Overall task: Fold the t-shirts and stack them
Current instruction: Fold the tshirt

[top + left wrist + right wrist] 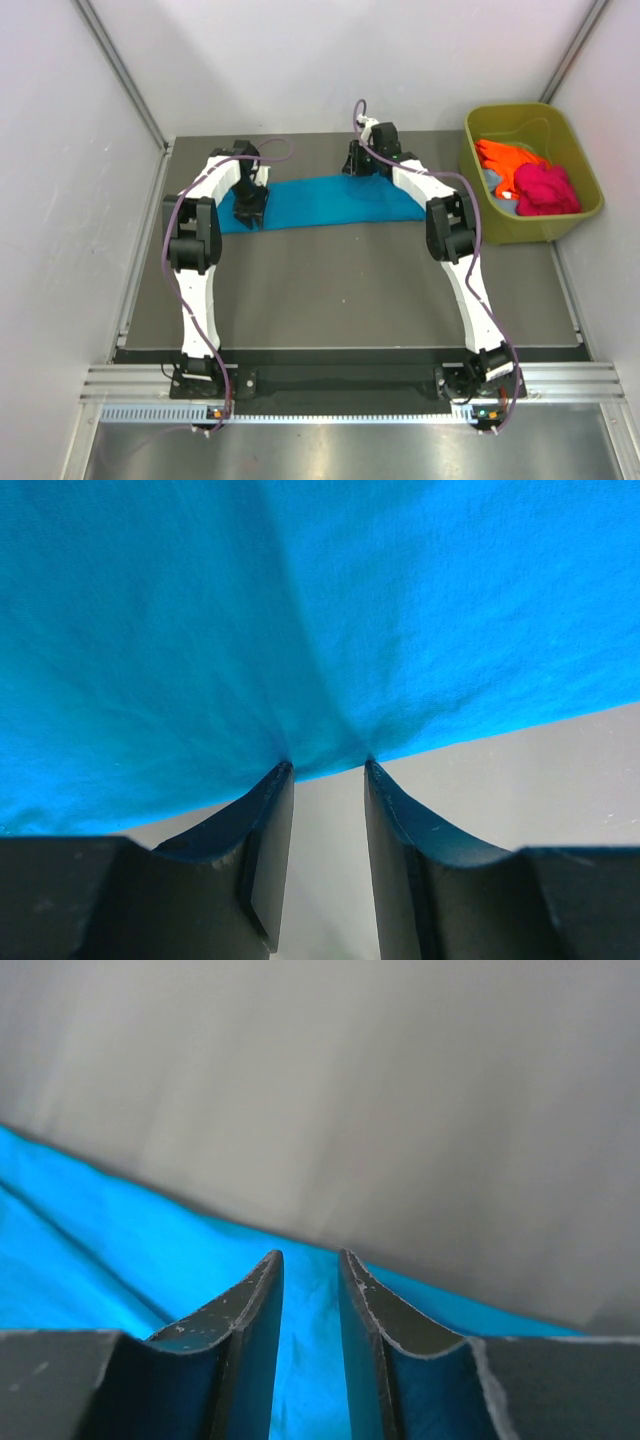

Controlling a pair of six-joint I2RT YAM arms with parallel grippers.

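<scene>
We judge the job barely begun: the teal t-shirt [330, 203] lies as a long folded band across the far bench [340, 290] between both arms, while the orange shirt [500, 160] and magenta shirt [548, 188] sit crumpled in the olive tub [520, 112] at the right, whose wall we must reach over. Our left fingers [270, 850] stand slightly apart with the band's puckered edge at their tips, and we cannot tell whether they pinch it. Our right fingers [250, 1340] are nearly closed over the cloth, holding nothing.

Robot test cell, probably a lab.
Bare white panel walls [330, 60] box in a grey table [340, 290]; aluminium rail [570, 381] in front.
</scene>
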